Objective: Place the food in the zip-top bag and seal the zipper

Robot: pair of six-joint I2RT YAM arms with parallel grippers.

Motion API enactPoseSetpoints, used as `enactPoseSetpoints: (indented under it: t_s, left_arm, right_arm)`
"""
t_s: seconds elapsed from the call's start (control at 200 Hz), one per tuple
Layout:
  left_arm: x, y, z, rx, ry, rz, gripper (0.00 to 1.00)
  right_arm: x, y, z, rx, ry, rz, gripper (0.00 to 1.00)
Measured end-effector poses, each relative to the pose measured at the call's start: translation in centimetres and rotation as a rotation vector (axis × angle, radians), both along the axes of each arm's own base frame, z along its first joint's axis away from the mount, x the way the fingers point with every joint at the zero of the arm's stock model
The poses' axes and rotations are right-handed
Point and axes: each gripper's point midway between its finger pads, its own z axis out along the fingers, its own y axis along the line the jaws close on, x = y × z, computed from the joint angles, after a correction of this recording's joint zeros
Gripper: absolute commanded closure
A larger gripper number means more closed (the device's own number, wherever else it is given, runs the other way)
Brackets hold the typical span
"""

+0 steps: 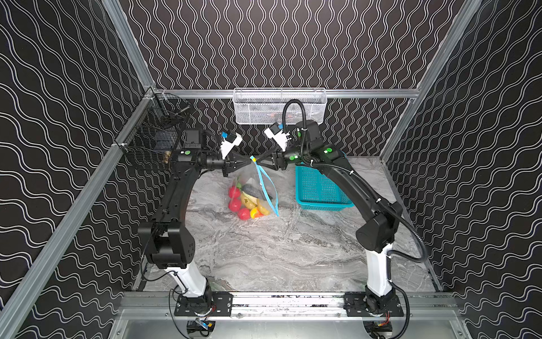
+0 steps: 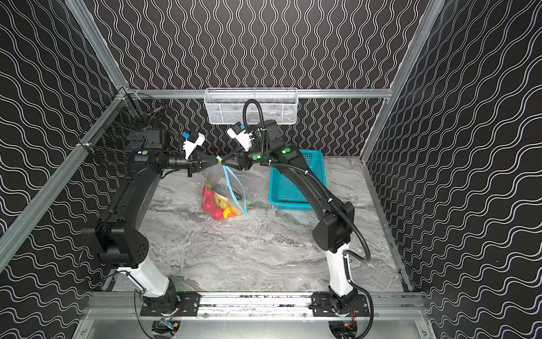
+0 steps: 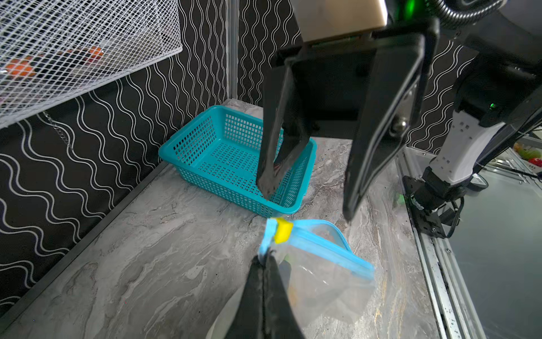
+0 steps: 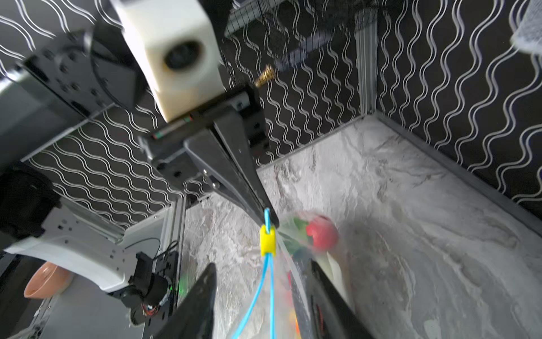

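The zip-top bag (image 1: 254, 183) hangs tilted in both top views, its lower part on the marble table, with the food (image 1: 245, 203) bunched at its bottom: red tomatoes, yellow pieces and a dark cucumber. My left gripper (image 3: 265, 258) is shut on the bag's top corner just beside the yellow slider (image 3: 283, 230). The blue zipper (image 4: 271, 293) runs down from the slider in two strands that part. My right gripper (image 4: 259, 267) stands open, one finger on each side of those strands just below the slider. A red tomato (image 4: 321, 233) shows through the plastic.
A teal plastic basket (image 1: 319, 187) sits on the table right of the bag, under the right arm. A white wire basket (image 1: 278, 105) hangs on the back wall. A black wire basket (image 1: 152, 138) is fixed at the left wall.
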Motion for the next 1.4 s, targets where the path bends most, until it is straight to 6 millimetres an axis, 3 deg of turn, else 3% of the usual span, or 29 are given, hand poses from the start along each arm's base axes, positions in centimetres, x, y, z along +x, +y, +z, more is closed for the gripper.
enactPoseSetpoints:
  t_s: [0.541, 1.056, 1.171, 1.401]
  left_arm:
    - [0.1, 0.0, 0.5, -0.015, 0.009, 0.014, 1.0]
    - [0.3, 0.0, 0.7, -0.024, 0.016, 0.024, 1.0]
    - [0.3, 0.0, 0.8, -0.025, 0.013, 0.025, 1.0]
    - [0.4, 0.0, 0.8, -0.029, 0.017, 0.028, 1.0]
  right_arm:
    - [1.0, 1.1, 0.6, 0.055, 0.033, -0.003, 0.71]
    - [0.6, 1.6, 0.1, 0.054, 0.046, 0.018, 0.72]
    - [0.7, 1.8, -0.1, 0.053, 0.046, 0.02, 0.77]
    - [0.7, 1.9, -0.3, 0.051, 0.049, 0.02, 0.78]
